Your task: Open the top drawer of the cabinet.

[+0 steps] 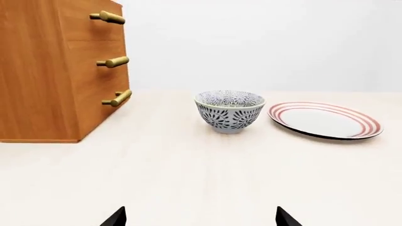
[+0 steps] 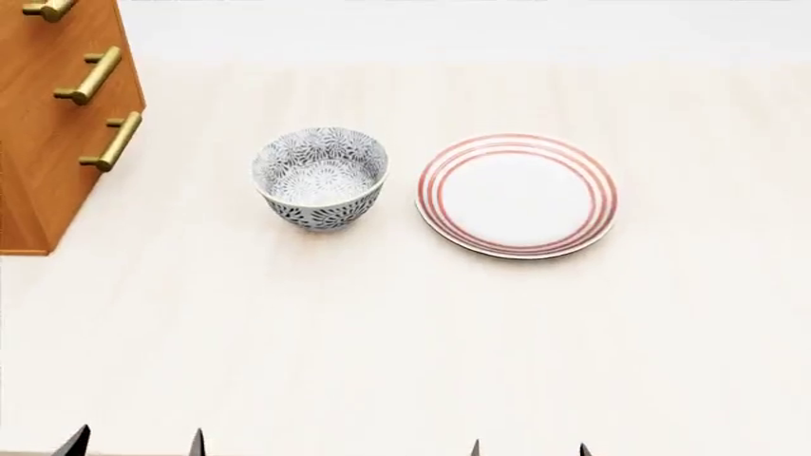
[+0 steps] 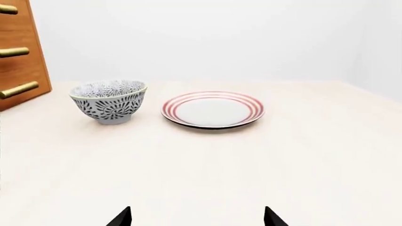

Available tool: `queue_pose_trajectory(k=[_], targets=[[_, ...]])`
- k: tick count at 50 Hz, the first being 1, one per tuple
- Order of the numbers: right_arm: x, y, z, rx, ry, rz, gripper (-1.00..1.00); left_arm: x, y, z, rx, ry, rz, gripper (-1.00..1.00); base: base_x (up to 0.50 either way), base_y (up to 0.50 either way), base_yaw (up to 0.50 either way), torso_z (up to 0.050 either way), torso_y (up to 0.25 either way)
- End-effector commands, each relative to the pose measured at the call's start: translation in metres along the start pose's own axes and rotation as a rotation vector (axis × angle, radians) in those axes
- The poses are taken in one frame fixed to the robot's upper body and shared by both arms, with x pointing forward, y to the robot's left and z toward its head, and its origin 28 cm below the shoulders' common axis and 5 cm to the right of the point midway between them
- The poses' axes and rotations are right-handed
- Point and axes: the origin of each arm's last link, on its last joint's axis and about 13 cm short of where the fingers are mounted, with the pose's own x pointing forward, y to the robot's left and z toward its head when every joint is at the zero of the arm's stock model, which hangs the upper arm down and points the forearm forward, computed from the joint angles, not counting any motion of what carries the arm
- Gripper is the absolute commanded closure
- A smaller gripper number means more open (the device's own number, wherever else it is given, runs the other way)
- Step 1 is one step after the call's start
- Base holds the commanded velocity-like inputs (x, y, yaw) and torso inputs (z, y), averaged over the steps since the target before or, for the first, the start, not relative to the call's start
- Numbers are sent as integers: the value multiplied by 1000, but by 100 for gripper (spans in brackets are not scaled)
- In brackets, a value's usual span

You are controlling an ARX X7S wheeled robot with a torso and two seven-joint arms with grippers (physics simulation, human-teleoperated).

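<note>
The orange-brown wooden cabinet (image 2: 45, 142) stands at the table's far left, also in the left wrist view (image 1: 44, 70) and the right wrist view (image 3: 19, 52). Its three drawers are shut, each with a brass bar handle. The top drawer (image 1: 94, 21) shows its handle (image 1: 108, 17); in the head view only that handle's end (image 2: 51, 9) shows. My left gripper (image 2: 133, 445) is open and empty at the near edge, far from the cabinet; its tips show in its wrist view (image 1: 199, 217). My right gripper (image 2: 529, 448) is open and empty too, seen in its wrist view (image 3: 197, 217).
A blue-patterned bowl (image 2: 319, 178) stands on the pale wooden table (image 2: 405, 332), to the right of the cabinet. A white plate with red rings (image 2: 518, 195) lies to the right of the bowl. A white wall is behind.
</note>
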Motion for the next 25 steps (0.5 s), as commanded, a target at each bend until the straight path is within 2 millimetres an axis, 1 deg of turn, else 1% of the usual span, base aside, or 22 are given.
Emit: queue_pose_trajectory(k=[1,25], targets=[[0,0,0,-5,4,0,-100,0,0,1,-1,-5,0,-100,0,0,0,50,0],[0,1,-1,-11,12,9,-100,1,0,1,2,-14,8,-100,0,0,0,50,0]])
